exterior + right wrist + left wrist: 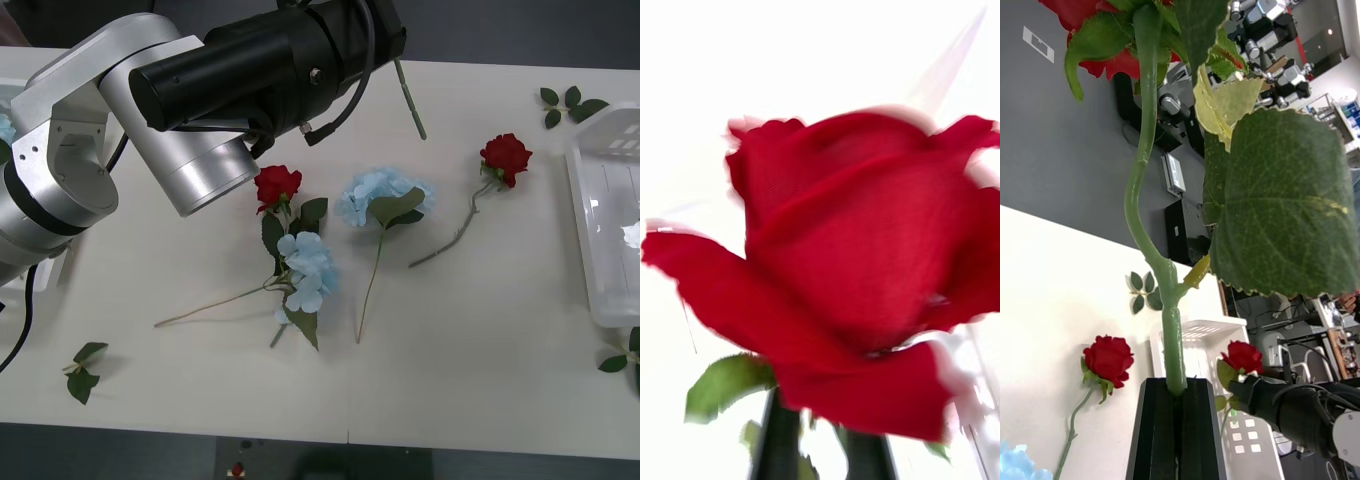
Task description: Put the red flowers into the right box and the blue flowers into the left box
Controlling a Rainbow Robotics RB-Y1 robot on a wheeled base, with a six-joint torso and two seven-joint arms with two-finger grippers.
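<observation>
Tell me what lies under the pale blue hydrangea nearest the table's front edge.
Under that hydrangea runs the stem of a red rose, leaves alongside. The flower head covers where the two stems cross.

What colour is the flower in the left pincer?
Red, a rose, seen best in the left wrist view.

On your desk [480, 350] lie two red flowers [277, 185], two blue flowers [385, 195] at centre, leaf sprigs [82, 370] at 8 o'clock, and the right box [610, 220] at 3 o'clock.
</observation>
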